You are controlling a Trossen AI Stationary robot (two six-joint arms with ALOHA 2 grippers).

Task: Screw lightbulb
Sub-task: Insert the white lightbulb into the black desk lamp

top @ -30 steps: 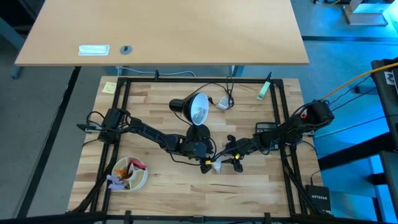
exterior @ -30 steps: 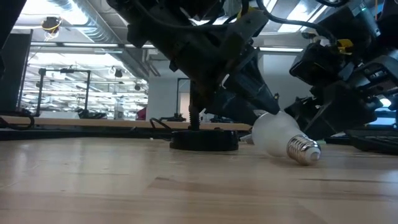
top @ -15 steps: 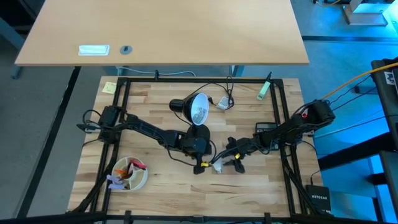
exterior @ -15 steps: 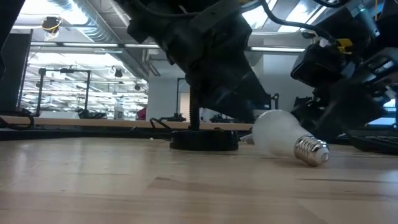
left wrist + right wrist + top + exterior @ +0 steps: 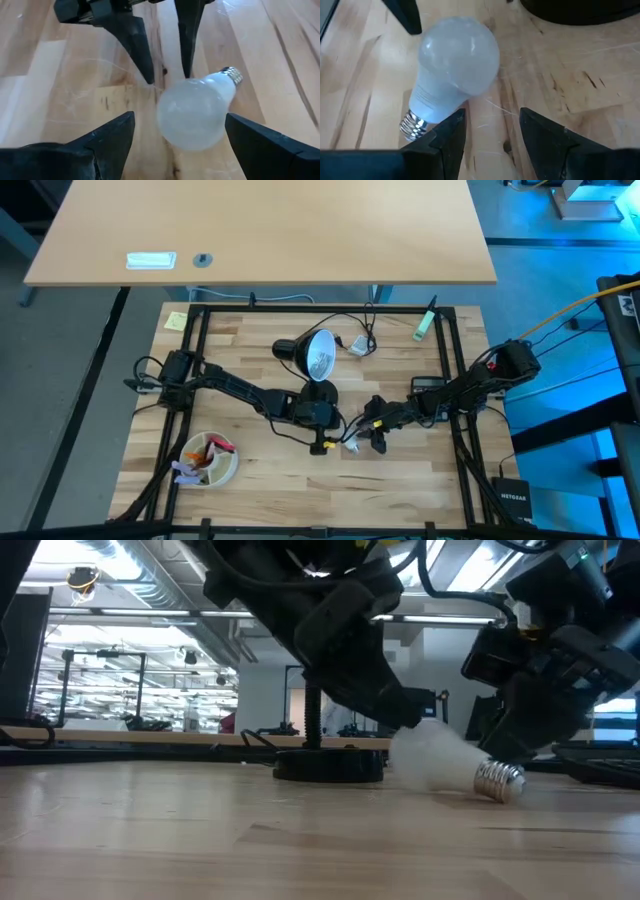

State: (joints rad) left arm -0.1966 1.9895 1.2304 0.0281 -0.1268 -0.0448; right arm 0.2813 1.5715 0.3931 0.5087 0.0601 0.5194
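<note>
The white lightbulb lies on its side on the wooden table, between my two grippers; its metal screw base points toward the near right. My left gripper is open on the bulb's left, with the rounded glass end between its spread fingers but apart from them. My right gripper is open on the bulb's right, its fingers beside the bulb's neck. The black desk lamp stands just behind them, its round foot on the table. My right gripper has one finger right beside the bulb's neck and screw base; I cannot tell whether it touches them. The bulb lies on the table.
A bowl with small things stands at the near left. A green marker, a small white part and the lamp's cable lie at the far side. A yellow note sits at the far left corner.
My left gripper has opened wider. The bulb has shifted slightly on the table and still lies on its side.
</note>
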